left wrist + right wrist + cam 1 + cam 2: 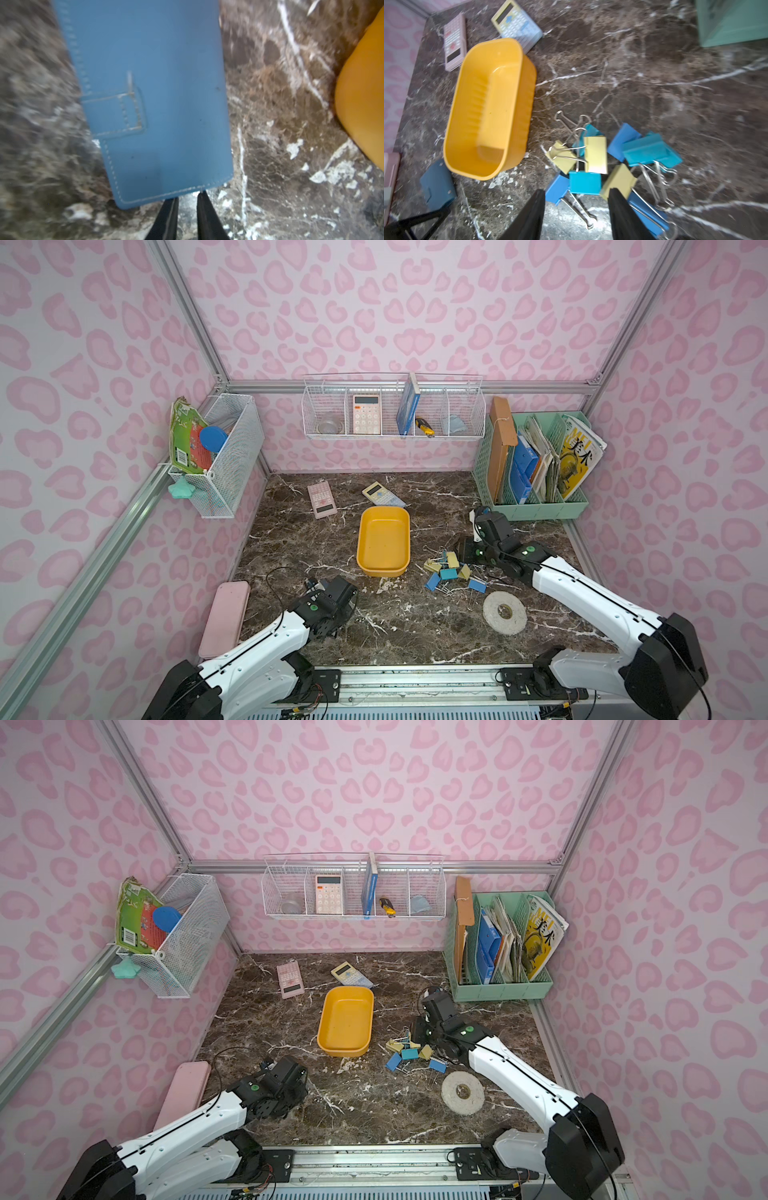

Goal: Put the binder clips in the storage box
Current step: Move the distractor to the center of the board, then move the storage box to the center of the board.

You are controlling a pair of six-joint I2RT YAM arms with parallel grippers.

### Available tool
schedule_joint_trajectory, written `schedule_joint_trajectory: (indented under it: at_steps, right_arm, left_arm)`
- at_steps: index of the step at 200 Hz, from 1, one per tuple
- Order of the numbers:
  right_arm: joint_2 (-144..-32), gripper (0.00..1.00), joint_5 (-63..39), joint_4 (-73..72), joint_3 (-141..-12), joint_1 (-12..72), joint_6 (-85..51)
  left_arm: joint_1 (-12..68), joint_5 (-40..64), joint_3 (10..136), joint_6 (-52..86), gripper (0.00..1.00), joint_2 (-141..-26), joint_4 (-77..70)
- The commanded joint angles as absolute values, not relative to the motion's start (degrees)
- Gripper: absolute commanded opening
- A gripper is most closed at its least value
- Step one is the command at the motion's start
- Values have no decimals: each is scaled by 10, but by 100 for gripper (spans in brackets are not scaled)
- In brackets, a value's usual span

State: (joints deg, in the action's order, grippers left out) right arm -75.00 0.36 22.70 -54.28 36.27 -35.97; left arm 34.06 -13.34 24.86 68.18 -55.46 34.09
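Note:
The yellow storage box [383, 541] [488, 108] stands empty at mid-table. To its right, the binder clips [451, 570] [593, 158], in blue, teal and pale yellow with wire handles, lie in a loose pile on the marble. My right gripper [577, 190] hangs open just over the pile's near edge. Its fingers straddle a teal clip [584, 181] and hold nothing. My left gripper [188, 196] is down by the box's near left corner. Its jaws stand a narrow gap apart with bare marble between, and the tips meet the edge of a flat blue pad [153, 83] [438, 185].
A pink calculator [322, 499] and a yellow-blue calculator [382, 494] lie behind the box. A tape roll [504, 612] sits near the clips and a pink case [224, 618] at the left edge. A mint organizer [536, 472] stands at back right, with wire baskets [392, 414] on the walls.

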Motion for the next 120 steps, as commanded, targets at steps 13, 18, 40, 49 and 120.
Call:
schedule_joint_trajectory:
  at_steps: [13, 18, 40, 49, 120]
  right_arm:
    - [-824, 58, -66, 179, -592, 391, -339]
    - [-837, 58, -75, 169, -597, 391, -339]
    - [-906, 58, -91, 163, -644, 397, -331]
    - [-941, 58, -89, 180, -679, 401, -325]
    - [-1114, 53, -87, 229, -832, 409, -324]
  left_arm:
    - [329, -192, 305, 587, 51, -539, 349]
    - [329, -193, 313, 574, 58, -536, 335]
    - [310, -212, 365, 512, 80, -548, 298]
    - [288, -199, 396, 494, 81, -572, 293]
    - [176, 23, 553, 382, 80, -852, 144]
